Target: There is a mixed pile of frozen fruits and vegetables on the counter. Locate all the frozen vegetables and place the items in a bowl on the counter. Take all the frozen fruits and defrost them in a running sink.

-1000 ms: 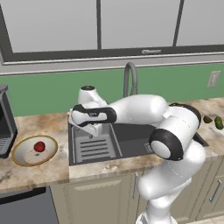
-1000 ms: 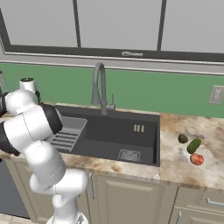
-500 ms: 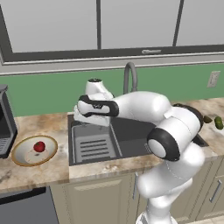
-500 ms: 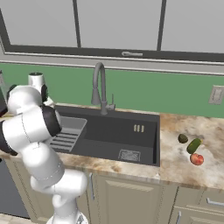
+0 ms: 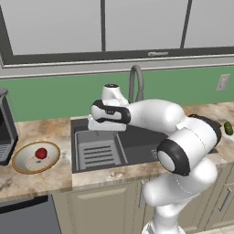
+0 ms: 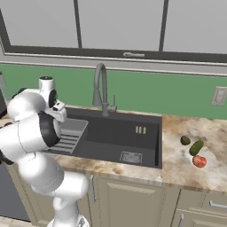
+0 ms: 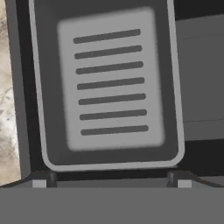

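One red fruit sits in the bowl while the gripper, fingers spread wide and empty, hangs over the sink's slotted tray.

Green wall below wide window; marbled counter w/ pale cabinets beneath; wall outlet at right.

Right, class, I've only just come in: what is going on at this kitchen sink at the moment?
The robot's gripper is open, holding nothing, above the slotted grey tray at the left of the sink. A red item sits in the bowl on the left counter. Three items wait on the right counter: red, long green, dark green.
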